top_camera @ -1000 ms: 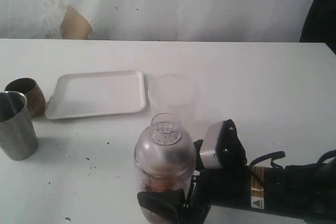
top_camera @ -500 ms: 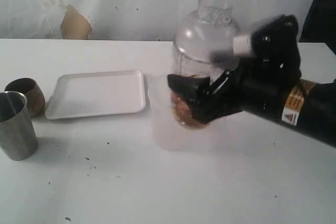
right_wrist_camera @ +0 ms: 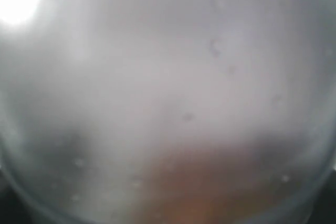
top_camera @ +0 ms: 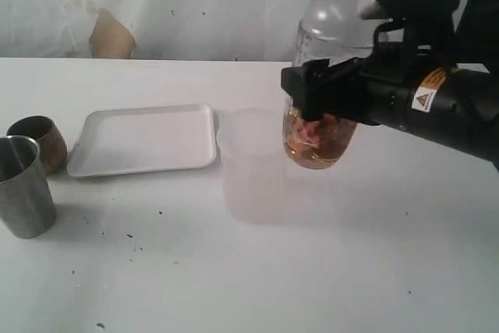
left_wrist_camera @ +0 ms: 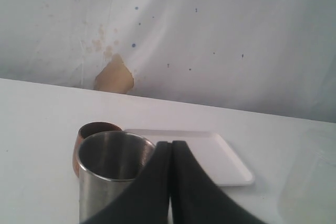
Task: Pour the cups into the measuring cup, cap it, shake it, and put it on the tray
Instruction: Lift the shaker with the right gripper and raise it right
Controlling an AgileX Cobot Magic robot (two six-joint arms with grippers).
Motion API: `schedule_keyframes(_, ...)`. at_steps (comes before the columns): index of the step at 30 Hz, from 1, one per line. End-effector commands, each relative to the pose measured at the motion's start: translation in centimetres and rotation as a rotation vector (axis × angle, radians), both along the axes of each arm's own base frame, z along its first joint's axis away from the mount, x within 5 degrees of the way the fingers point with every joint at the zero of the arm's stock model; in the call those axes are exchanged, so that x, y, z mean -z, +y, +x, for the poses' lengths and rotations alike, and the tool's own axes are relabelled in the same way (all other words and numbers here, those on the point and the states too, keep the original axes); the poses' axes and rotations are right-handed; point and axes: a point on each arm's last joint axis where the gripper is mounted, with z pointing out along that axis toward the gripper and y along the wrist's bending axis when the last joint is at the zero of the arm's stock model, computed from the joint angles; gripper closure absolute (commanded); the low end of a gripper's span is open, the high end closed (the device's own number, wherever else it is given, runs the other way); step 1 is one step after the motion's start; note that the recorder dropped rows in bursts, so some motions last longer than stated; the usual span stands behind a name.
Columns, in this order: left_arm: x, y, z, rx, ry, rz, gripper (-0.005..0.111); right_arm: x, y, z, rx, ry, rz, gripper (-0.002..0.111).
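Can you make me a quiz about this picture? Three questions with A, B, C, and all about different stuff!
1. What colour is the tray?
A. white
B. red
C. green

2. What is happening to the measuring cup?
A. it lies on its side on the table
B. it stands in the tray
C. the right gripper holds it up

3. Where is the brown cup?
A. in the tray
B. right beside the steel tumbler
C. inside the measuring cup

Answers:
1 A, the tray is plain white.
2 C, the black fingers are clamped around its clear wall.
3 B, both stand together to the left of the tray.
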Motion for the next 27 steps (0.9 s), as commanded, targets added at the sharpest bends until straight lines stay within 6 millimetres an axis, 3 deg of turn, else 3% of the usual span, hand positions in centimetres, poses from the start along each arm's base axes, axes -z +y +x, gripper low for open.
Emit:
schedule_keyframes(1, 0.1, 0.0, 0.0, 0.001, -0.007, -0.001, 0.107, -0.8, 1.9, -1.0, -0.245, -0.208, -0.352, 0.108)
schedule_keyframes(5, 0.1, 0.0, 0.0, 0.001, -0.007, -0.001, 0.107, -0.7, 0.1, -0.2, 0.095, 0.078, 0.251, 0.108)
schedule_keyframes(7, 0.1, 0.0, 0.0, 0.001, -0.007, -0.001, 0.107, -0.9, 1.2, -0.6, -0.019, -0.019, 0.106, 0.108)
schedule_keyframes(9, 0.1, 0.0, 0.0, 0.001, -0.007, -0.001, 0.107, -0.6, 1.6, -1.4, -0.233, -0.182, -0.374, 0.108)
schedule_keyframes(10, 0.1, 0.0, 0.0, 0.001, -0.007, -0.001, 0.107, -0.4, 0.8, -1.2, -0.168, -0.104, -0.323, 0.108)
schedule_keyframes(12, 0.1, 0.0, 0.0, 0.001, -0.007, -0.001, 0.107, -0.2, -0.6, -0.7, 0.039, 0.068, 0.038, 0.108)
schedule_keyframes(13, 0.1, 0.0, 0.0, 0.001, -0.007, -0.001, 0.107, -0.2, -0.6, -0.7, 0.083, 0.106, 0.138, 0.108)
schedule_keyframes(14, 0.1, 0.0, 0.0, 0.001, -0.007, -0.001, 0.107, -0.2, -0.3, -0.9, 0.061, 0.091, 0.117, 0.108)
schedule_keyframes(15, 0.1, 0.0, 0.0, 0.001, -0.007, -0.001, 0.107, -0.3, 0.0, -1.2, -0.023, 0.022, -0.046, 0.108)
schedule_keyframes(17, 0.1, 0.0, 0.0, 0.001, -0.007, -0.001, 0.107, 0.0, -0.3, -1.8, -0.236, -0.116, -0.58, 0.108)
schedule_keyframes(18, 0.1, 0.0, 0.0, 0.001, -0.007, -0.003, 0.107, 0.3, -0.9, -1.7, -0.236, -0.088, -0.649, 0.108)
schedule_keyframes(19, 0.1, 0.0, 0.0, 0.001, -0.006, -0.005, 0.107, 0.2, -1.4, -1.5, -0.177, -0.05, -0.561, 0.108)
schedule_keyframes(21, 0.1, 0.0, 0.0, 0.001, -0.006, -0.005, 0.107, -0.2, -2.2, -0.9, 0.067, 0.093, -0.057, 0.108)
schedule_keyframes(23, 0.1, 0.0, 0.0, 0.002, -0.008, -0.005, 0.107, 0.0, -1.7, -1.0, 0.161, 0.18, 0.244, 0.108)
schedule_keyframes(25, 0.1, 0.0, 0.0, 0.002, -0.008, -0.005, 0.107, -0.3, -0.7, -1.3, 0.005, 0.042, -0.005, 0.108)
schedule_keyframes(27, 0.1, 0.0, 0.0, 0.001, -0.005, -0.004, 0.107, 0.0, -0.9, -1.7, -0.18, -0.106, -0.493, 0.108)
